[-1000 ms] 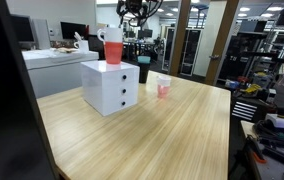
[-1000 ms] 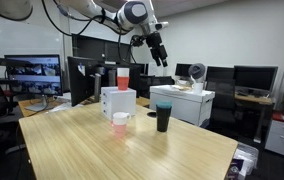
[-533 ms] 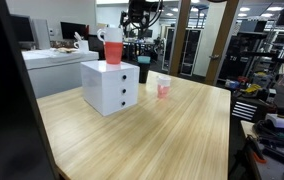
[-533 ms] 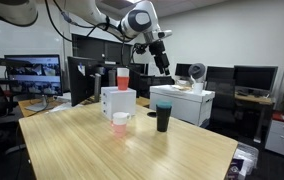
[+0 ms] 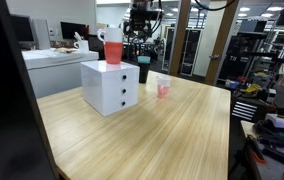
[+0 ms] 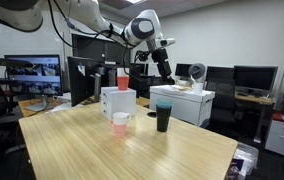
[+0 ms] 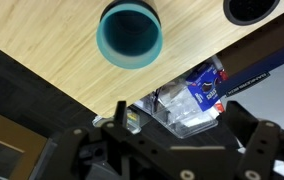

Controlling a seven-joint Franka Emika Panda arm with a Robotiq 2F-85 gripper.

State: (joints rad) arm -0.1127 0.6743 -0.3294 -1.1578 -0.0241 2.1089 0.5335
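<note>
Jaws spread as wide as they go, nothing between them, hanging high over the far end of the counter [image 5: 162, 130] and touching nothing. Nearest thing is the black cup [image 6: 163, 117] with a teal rim. It stands upright, mouth up, near the counter edge, which is why the wrist view looks almost straight down into the black cup [image 7: 129, 33]. It sits off-centre in that view, so I judge the jaws are offset from it rather than directly above. Small pink cup [image 6: 120, 123] stands near it, with a clear gap between them. White drawer box [image 5: 110, 85] is further in with a red cup [image 5: 113, 47] on top, so that one rides higher than the rest. Past the edge the wrist view shows floor clutter [image 7: 197, 95], including a clear plastic bin with a blue box in it
</note>
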